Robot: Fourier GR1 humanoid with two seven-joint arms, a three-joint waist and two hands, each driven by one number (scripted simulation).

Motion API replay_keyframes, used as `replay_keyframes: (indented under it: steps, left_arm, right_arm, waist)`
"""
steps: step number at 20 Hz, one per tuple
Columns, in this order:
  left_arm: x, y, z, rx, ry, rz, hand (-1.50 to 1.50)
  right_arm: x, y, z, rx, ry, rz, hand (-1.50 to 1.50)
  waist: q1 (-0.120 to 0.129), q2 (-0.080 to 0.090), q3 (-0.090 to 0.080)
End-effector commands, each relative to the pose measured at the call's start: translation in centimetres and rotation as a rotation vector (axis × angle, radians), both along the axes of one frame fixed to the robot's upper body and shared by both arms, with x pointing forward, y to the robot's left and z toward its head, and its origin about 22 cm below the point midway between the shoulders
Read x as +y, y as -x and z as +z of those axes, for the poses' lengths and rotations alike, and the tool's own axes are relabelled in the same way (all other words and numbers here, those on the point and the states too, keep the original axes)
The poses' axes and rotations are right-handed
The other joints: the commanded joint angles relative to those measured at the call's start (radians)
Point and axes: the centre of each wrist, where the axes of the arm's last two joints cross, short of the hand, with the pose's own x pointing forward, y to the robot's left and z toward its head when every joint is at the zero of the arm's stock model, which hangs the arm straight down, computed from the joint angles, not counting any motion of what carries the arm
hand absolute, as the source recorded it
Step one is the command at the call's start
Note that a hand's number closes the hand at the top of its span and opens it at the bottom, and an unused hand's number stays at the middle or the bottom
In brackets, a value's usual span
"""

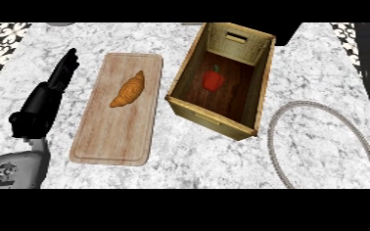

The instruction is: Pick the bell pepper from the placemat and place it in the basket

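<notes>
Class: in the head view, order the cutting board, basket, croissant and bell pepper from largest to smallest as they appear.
1. Basket and cutting board: too alike to rank.
2. Croissant.
3. Bell pepper.

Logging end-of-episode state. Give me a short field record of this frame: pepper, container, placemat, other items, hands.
pepper: red bell pepper, lying on the floor of the basket
basket: open wooden box-shaped basket with handle slots, on the marble counter
placemat: round grey-rimmed placemat right of the basket, partly cut off by the view's edge; nothing on the visible part
other: golden croissant on a long wooden cutting board, left of the basket
left hand: black left hand at the view's left, fingers straight, holding nothing
right hand: not in view
</notes>
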Motion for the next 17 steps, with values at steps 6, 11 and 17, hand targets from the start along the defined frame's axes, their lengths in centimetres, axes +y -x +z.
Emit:
replay_keyframes:
  steps: [6,11,17]
  left_arm:
    - [0.3,0.5,-0.6,0.012,0.001,0.011,0.0]
    - [0.2,0.3,-0.8,0.001,0.001,-0.004,0.0]
    - [1.8,0.9,0.3,0.013,0.004,-0.006,0.0]
  right_arm:
    - [-3.3,0.7,1.9,-0.178,-0.457,-0.253,-1.5]
    - [-8.7,0.3,1.6,-0.31,-0.585,-0.437,-1.5]
    - [-17.4,2.8,2.1,-0.4,-0.659,-0.574,-1.5]
  waist:
    - [-0.002,-0.001,0.0]
    - [-0.002,0.002,0.0]
    - [-0.005,-0.001,0.001]
